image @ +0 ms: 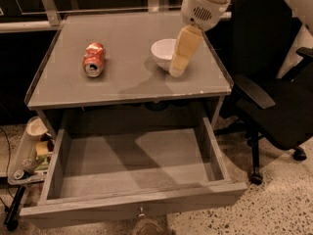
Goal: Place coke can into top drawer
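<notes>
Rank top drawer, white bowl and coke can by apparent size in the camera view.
1. top drawer.
2-3. white bowl and coke can, too alike to rank; the gripper above the cabinet top hides part of the bowl.
</notes>
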Robot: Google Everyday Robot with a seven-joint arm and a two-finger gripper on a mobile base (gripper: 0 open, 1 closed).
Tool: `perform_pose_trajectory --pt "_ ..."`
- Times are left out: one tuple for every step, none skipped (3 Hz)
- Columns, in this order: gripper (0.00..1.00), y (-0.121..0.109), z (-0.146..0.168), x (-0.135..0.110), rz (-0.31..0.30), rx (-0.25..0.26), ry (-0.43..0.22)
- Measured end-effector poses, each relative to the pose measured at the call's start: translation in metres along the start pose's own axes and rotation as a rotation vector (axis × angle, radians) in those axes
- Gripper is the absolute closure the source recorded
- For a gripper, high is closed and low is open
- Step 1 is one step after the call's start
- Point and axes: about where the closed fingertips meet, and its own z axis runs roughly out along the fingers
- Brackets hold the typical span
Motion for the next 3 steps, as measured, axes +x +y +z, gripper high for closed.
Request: perform_pose_trajectory --pt "0.0 -0.027 0.014 -0.035 0.052 -0.061 -0.076" --pt "0.0 -0.04 0.001 -0.045 0.055 -0.026 -0.121" --pt "0.0 -0.041 0.024 -0.055 0.108 -0.068 -0.163"
